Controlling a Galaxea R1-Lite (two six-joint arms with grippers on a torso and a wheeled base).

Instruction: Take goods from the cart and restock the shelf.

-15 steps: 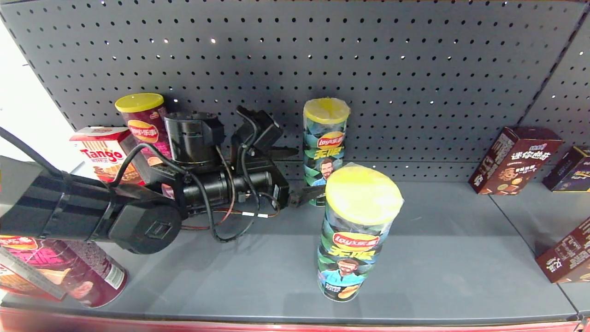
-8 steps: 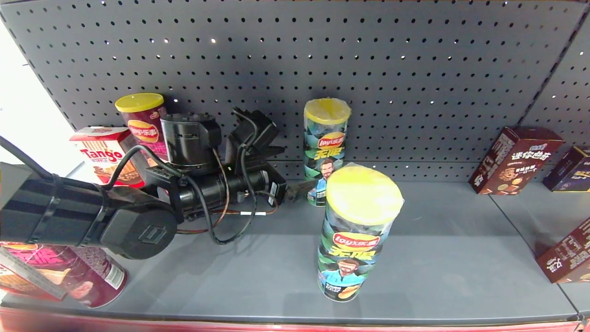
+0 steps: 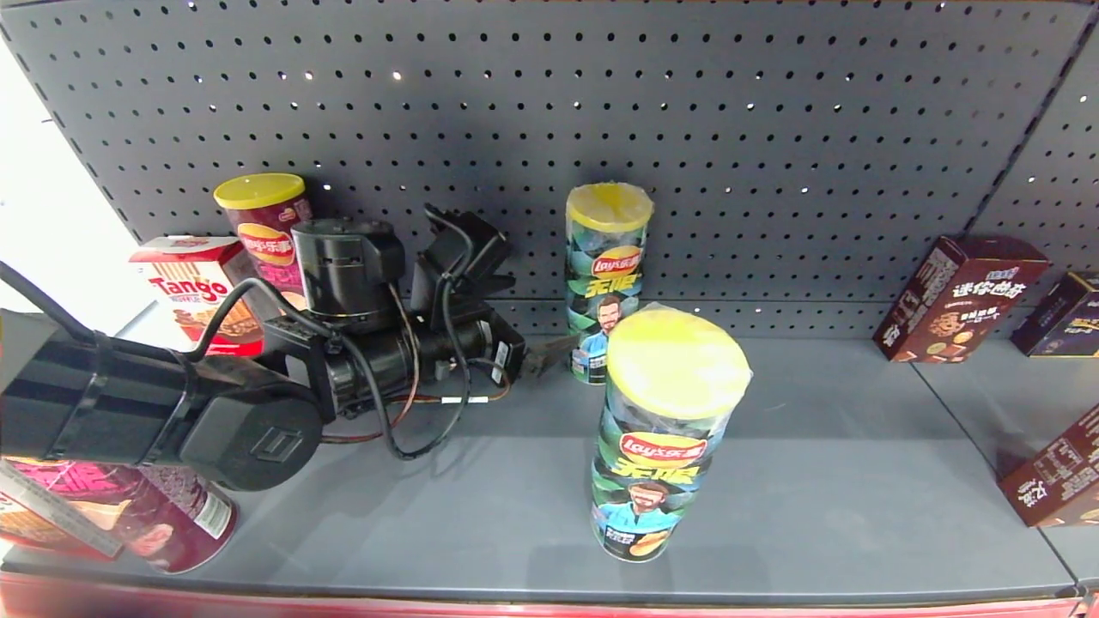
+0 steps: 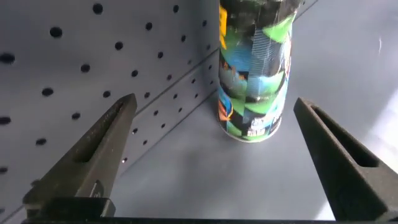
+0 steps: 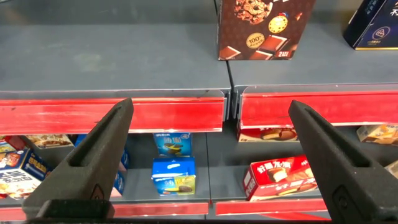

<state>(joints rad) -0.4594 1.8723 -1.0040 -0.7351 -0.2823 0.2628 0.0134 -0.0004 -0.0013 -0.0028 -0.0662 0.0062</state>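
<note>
- A grey shelf (image 3: 816,481) with a pegboard back (image 3: 687,112). The far can (image 3: 605,275) stands upright against the pegboard — the near can (image 3: 661,429) stands towards the front edge.
- Left gripper (image 4: 214,104): jaws spread wide, holding nothing, just left of the far can and apart from it.
- Right gripper (image 5: 211,107): jaws wide, empty, facing red-edged lower shelves (image 5: 174,115).
- Over the last second the left arm has drawn back leftward — its jaws no longer flank the far can.

Print legible on:
- front chip can (image 3: 657,446): red oval logo, yellow characters below
- rear chip can (image 3: 605,275): same label
- maroon can (image 3: 268,236): oval logo
- wafer box (image 3: 191,287): red wordmark
- brown box (image 3: 957,296): white characters

Right wrist view:
- chocolate box (image 5: 261,28): round percentage seal
</note>
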